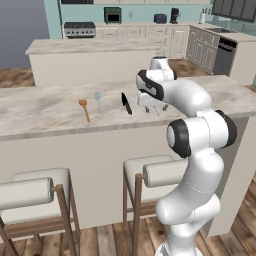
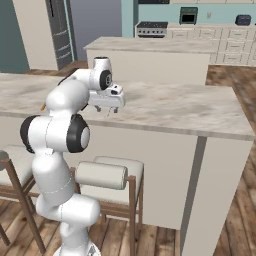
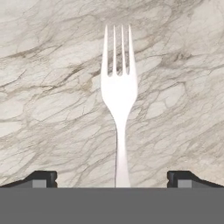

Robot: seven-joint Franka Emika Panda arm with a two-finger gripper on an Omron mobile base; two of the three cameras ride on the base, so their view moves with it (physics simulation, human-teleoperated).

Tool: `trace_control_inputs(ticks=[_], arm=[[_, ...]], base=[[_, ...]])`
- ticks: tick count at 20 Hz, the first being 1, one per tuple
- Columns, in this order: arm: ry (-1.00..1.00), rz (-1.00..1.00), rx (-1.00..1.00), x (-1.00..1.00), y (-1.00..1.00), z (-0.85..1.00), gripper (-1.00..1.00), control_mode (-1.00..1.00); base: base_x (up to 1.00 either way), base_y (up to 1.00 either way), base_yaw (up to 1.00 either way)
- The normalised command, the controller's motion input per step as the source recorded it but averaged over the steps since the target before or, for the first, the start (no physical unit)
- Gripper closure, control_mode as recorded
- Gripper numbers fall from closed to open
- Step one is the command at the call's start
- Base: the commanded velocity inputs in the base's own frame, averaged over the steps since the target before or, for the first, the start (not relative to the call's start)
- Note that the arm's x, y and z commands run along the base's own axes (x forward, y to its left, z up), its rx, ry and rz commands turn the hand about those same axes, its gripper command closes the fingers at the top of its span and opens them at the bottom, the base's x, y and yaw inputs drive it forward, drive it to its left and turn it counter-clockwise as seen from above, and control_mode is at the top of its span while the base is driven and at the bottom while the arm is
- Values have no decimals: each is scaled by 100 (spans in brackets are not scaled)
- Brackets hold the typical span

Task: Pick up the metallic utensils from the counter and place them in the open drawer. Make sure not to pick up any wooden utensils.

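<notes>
On the beige marbled counter (image 1: 45, 112) lie an orange-brown wooden spoon (image 1: 84, 109), a pale silver-blue spoon (image 1: 98, 100) and a black-handled knife (image 1: 126, 103), side by side left of my hand. My gripper (image 1: 149, 107) hangs just above the counter to the knife's right, open, with nothing held. In the hand view a pale silver fork (image 3: 119, 94) lies flat on the counter (image 3: 48, 78), tines pointing away. Its handle runs back between my two spread fingertips (image 3: 42, 177), midway in the gripper (image 3: 111, 178). The open drawer is out of view.
Two padded stools (image 1: 152, 172) stand under the counter's near edge, in front of my base. A second island (image 1: 90, 57) stands behind the counter. Cabinets, a stove and a dishwasher (image 1: 226, 54) line the far walls. The counter's right end (image 2: 240, 127) drops to wooden floor.
</notes>
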Motion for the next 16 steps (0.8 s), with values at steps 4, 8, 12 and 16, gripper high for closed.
trace_control_inputs(ticks=[4,8,12,16], arm=[[-7,0,0,17,-1,-26,-100,-100],[-7,0,0,22,0,-25,-100,-100],[-5,0,0,18,-1,-31,-100,-100],[-2,0,0,6,0,-29,-100,-100]], base=[[0,0,0],[0,0,0],[0,0,0],[0,0,0]])
